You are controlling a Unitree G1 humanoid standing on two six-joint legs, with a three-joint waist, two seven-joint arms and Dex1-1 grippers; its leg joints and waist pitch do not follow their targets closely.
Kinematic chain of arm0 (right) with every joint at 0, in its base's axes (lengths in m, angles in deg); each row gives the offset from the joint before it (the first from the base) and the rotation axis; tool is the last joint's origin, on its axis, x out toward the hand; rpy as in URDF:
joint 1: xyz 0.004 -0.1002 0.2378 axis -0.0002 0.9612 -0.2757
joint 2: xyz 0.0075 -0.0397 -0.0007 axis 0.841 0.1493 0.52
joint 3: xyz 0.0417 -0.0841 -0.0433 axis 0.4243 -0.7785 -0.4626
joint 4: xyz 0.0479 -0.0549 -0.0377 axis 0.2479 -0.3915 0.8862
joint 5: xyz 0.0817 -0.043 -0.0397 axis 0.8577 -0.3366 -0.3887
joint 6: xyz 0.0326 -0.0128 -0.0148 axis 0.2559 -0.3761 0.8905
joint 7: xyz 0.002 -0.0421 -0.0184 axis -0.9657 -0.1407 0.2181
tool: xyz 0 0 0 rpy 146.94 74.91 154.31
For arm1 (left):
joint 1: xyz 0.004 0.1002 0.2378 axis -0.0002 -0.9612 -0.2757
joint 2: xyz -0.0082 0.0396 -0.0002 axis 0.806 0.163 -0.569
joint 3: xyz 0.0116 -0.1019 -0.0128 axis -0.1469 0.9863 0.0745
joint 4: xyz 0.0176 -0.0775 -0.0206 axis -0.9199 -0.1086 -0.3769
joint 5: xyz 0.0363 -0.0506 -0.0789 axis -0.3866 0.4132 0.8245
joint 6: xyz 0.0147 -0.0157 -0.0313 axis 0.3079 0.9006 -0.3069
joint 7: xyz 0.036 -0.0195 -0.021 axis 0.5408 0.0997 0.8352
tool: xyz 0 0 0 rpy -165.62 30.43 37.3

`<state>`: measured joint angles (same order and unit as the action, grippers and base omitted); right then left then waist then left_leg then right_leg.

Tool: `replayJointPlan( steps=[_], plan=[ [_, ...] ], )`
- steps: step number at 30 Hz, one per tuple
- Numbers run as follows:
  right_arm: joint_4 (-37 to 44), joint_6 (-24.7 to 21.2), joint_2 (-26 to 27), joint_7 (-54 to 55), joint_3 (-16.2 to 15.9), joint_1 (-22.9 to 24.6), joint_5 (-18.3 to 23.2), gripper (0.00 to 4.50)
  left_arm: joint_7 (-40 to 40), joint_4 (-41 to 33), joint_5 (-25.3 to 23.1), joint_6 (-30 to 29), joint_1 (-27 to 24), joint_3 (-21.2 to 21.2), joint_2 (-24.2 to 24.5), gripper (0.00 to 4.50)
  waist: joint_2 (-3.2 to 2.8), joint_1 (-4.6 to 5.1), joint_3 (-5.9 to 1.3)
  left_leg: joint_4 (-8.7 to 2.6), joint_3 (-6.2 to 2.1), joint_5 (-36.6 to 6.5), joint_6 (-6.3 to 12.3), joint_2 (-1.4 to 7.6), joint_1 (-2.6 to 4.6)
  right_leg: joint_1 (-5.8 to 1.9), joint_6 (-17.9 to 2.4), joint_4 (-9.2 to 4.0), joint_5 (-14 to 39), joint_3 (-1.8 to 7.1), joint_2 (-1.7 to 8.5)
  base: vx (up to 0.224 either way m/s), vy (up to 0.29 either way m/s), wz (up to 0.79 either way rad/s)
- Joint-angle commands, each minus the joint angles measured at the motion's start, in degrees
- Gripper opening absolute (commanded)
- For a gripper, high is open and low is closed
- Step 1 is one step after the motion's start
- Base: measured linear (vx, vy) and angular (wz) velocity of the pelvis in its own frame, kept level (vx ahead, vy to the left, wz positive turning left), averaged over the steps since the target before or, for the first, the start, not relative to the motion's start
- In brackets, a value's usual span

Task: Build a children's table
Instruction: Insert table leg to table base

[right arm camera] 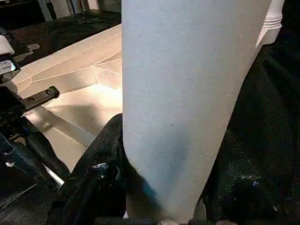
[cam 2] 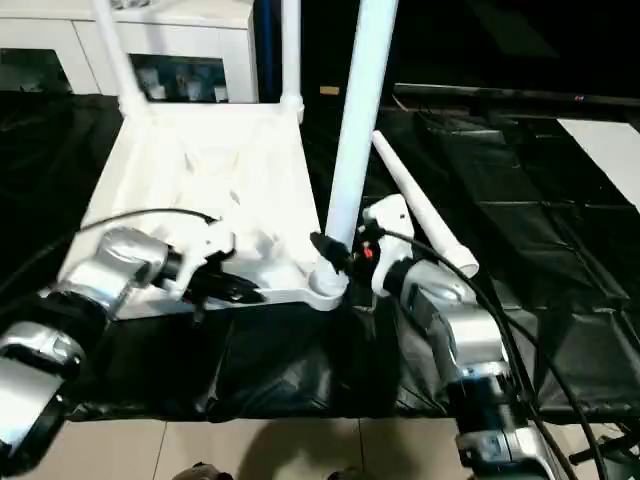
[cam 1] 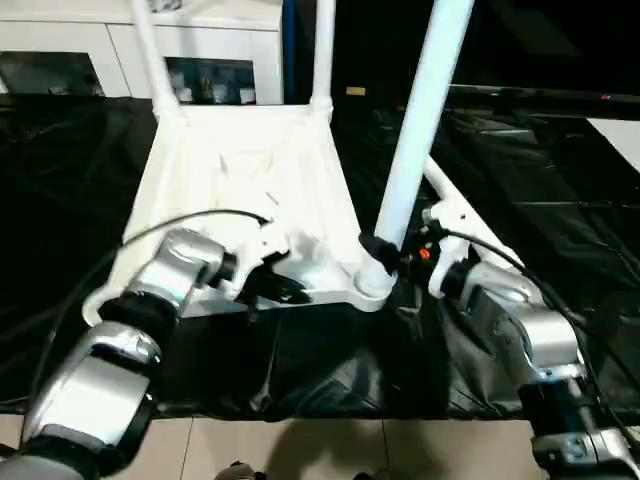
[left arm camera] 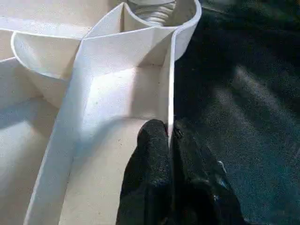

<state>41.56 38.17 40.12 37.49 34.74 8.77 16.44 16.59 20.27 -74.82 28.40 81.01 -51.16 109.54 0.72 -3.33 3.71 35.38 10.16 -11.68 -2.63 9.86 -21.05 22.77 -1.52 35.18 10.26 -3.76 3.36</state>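
In the left eye view, the top (cam 1: 250,190) is lying upside down on black sheeting (cam 1: 560,200), ribbed underside up, with two legs (cam 1: 323,50) already standing in the far corner sockets. The right gripper (cam 1: 385,250) is pinching a third leg (cam 1: 415,130) low on its shaft, just above the near right socket (cam 1: 372,285), and the leg is leaning a little. The left gripper (cam 1: 275,285) is bracing the near edge of the top. To do this well, the leg should be brought square to the socket and pressed straight down while the left side is holding the top against sliding.

In the right eye view, a fourth leg (cam 2: 425,220) is lying loose on the sheeting just beside the right arm, a long tapered tube, smooth and matte white.

In the left wrist view, the black fingers (left arm camera: 152,159) are pressing together on the thin upright rim (left arm camera: 169,93), one either side. Flat ribs are running into the curved socket wall, hard moulded plastic.

In the right wrist view, the fingers (right arm camera: 101,159) are wrapping round the pale, round leg, with the sheeting glossy and wrinkled beyond.
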Motion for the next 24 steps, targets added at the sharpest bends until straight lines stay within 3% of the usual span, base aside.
replayJointPlan(
  steps=[1, 2, 3, 4, 9, 12, 21, 24],
  plan=[
    [-0.4, -1.1, -0.2, -0.5, -0.5, -0.5, 0.1, 1.88, -1.2, -1.3, 1.1, -1.0, -1.3, 1.2, -1.5, 0.0, -0.15, 0.03, -4.09, -4.64, -1.17, -9.0, 0.35, 3.66, 1.01, -3.31, -15.2, -3.96, 8.4, 3.47, 5.81, 0.0, 0.0, 0.0],
    [-0.3, -1.5, -0.2, -0.5, -0.4, -0.5, 0.3, 1.88, -1.4, -1.8, 1.2, -1.0, -1.6, 1.3, -1.6, 0.0, -0.45, -0.11, -4.11, -4.63, -1.22, -9.2, 0.25, 3.74, 1.12, -3.21, -14.8, -4.01, 9.7, 3.49, 5.9, 0.0, 0.0, 0.0],
    [-0.3, -1.7, -0.3, -0.6, -0.3, -0.5, 0.4, 1.88, -1.7, -2.9, 1.6, -1.7, -2.0, 1.5, -1.9, 0.0, -0.07, -0.03, -4.12, -4.67, -1.2, -9.0, 0.31, 3.79, 1.03, -3.27, -14.7, -3.97, 9.8, 3.5, 5.84, 0.0, 0.0, 0.0],
    [-0.5, -1.7, -0.4, -0.7, -0.3, -0.5, 0.5, 1.88, -2.0, -3.7, 1.8, -1.9, -2.3, 1.8, -2.0, 0.0, -0.29, -0.12, -4.16, -4.66, -1.25, -8.5, 0.4, 3.87, 0.97, -3.29, -14.7, -3.89, 9.5, 3.5, 5.96, 0.0, 0.0, 0.0],
    [-0.3, -3.3, -1.1, -2.0, -0.7, -0.3, 0.9, 1.88, -4.0, -7.2, 2.1, -2.7, -3.7, 2.7, -2.2, 0.0, 0.13, -0.05, -4.2, -4.63, -1.19, -7.1, 1.32, 3.74, 0.78, -3.27, -14.3, -3.74, 8.4, 3.45, 5.8, 0.0, 0.0, 0.0],
    [0.6, -4.7, -1.7, -2.5, -0.9, 0.5, 1.1, 1.88, -4.3, -8.4, 2.3, -3.0, -4.5, 2.9, -2.0, 0.0, -0.13, -0.1, -4.11, -4.61, -1.17, -7.4, 1.44, 3.66, 0.86, -3.09, -13.7, -4.04, 10.3, 3.42, 5.76, 0.0, 0.0, 0.0],
    [-0.1, -4.9, -2.0, -3.2, -1.2, 1.3, 0.8, 1.88, -3.2, -12.6, 2.7, -5.3, -6.5, 2.8, -1.1, 0.0, -0.04, 0.15, -4.16, -4.65, -1.13, -7.2, 1.29, 3.64, 0.8, -2.98, -13.1, -4.04, 10.5, 3.44, 5.66, 0.0, 0.0, 0.0],
    [-2.2, -4.1, 0.2, -2.7, 1.6, 1.2, 3.4, 1.88, -2.6, -13.2, 2.6, -5.5, -6.7, 2.5, -1.1, 0.0, -0.09, 0.27, -4.14, -4.62, -1.14, -7.7, 1.25, 3.66, 0.8, -2.92, -13.4, -4.15, 11.0, 3.48, 5.82, 0.0, 0.0, 0.0]
  ],
)
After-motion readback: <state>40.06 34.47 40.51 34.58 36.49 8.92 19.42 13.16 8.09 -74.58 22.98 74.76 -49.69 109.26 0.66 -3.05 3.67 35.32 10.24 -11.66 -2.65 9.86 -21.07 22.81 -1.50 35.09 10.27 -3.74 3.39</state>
